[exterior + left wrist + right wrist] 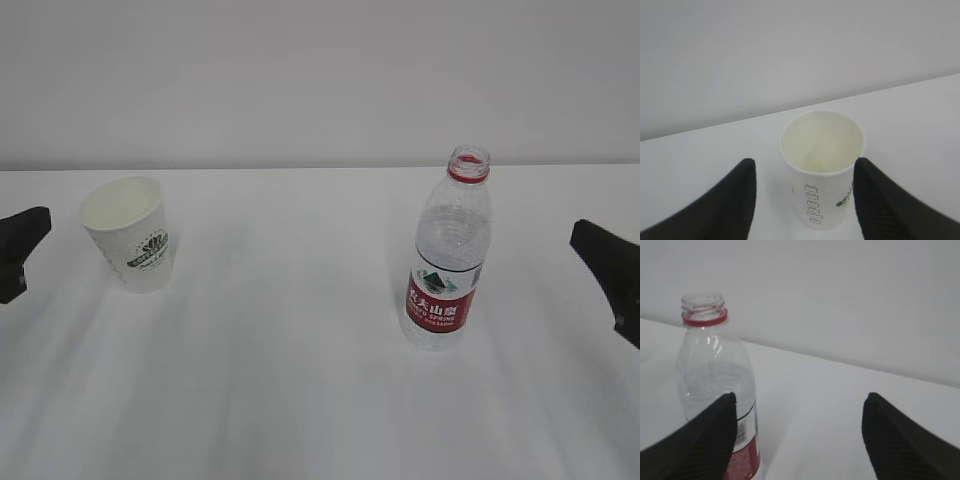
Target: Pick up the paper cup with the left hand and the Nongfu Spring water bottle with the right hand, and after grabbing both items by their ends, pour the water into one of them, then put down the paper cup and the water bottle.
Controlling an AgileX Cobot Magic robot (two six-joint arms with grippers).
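Observation:
The white paper cup stands upright at the left of the table, its green logo facing the camera. My left gripper sits at the left edge, apart from the cup. In the left wrist view the cup stands just ahead of the open left gripper, nearer its right finger. The uncapped Nongfu Spring water bottle stands upright right of centre. My right gripper waits at the right edge. In the right wrist view the bottle is partly behind the left finger of the open right gripper. I cannot make out the water level.
A white table runs back to a plain pale wall. Bare tabletop separates the cup from the bottle.

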